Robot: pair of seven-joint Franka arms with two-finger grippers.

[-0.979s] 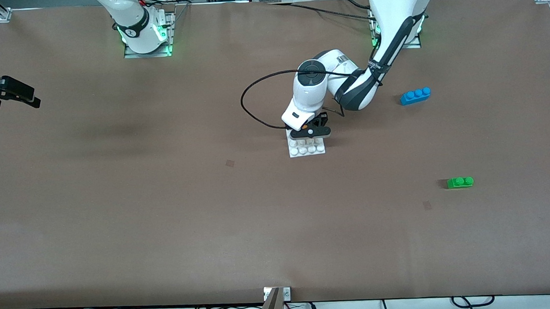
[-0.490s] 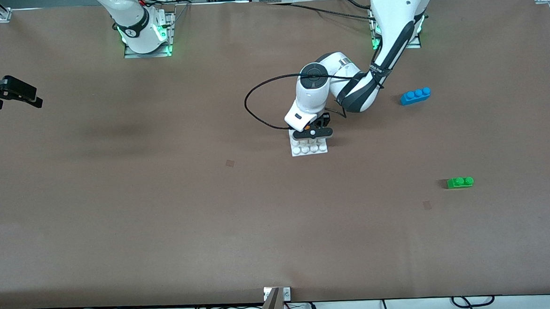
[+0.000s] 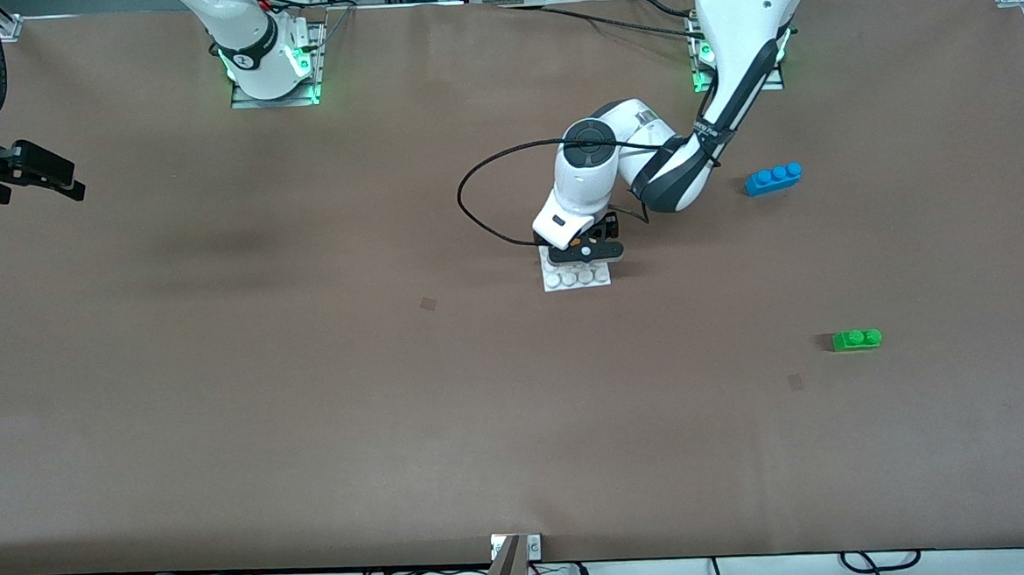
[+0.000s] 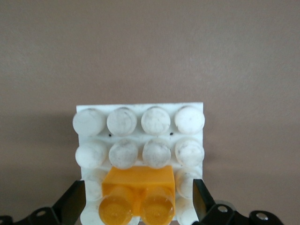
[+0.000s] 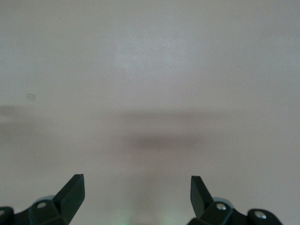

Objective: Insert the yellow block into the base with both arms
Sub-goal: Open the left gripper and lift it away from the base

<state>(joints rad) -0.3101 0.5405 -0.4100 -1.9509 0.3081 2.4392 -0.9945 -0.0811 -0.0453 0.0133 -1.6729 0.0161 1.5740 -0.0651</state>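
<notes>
The left gripper (image 3: 586, 250) has crept a touch toward the left arm's end of the table since a second ago, and the base (image 3: 576, 277) under it has slid the same way. The right gripper (image 3: 42, 176) has barely drifted at the right arm's end.

Now the left gripper hovers low over the base, covering the rows farther from the front camera. In the left wrist view its fingers (image 4: 71, 201) stand spread wide, either side of the yellow block (image 4: 139, 194) and clear of it, gripping nothing. The yellow block sits on the base (image 4: 140, 123), planted among the studs in the two middle columns, with two full rows of white studs bare beside it. Whether it is pressed fully home, I cannot tell.

The right arm waits, its gripper (image 5: 136, 197) up over bare brown table (image 3: 308, 403), fingers open and empty.

A blue brick (image 3: 773, 177) lies toward the left arm's end, a little farther from the front camera than the base. A green brick (image 3: 856, 339) lies nearer the camera, well apart from everything.
</notes>
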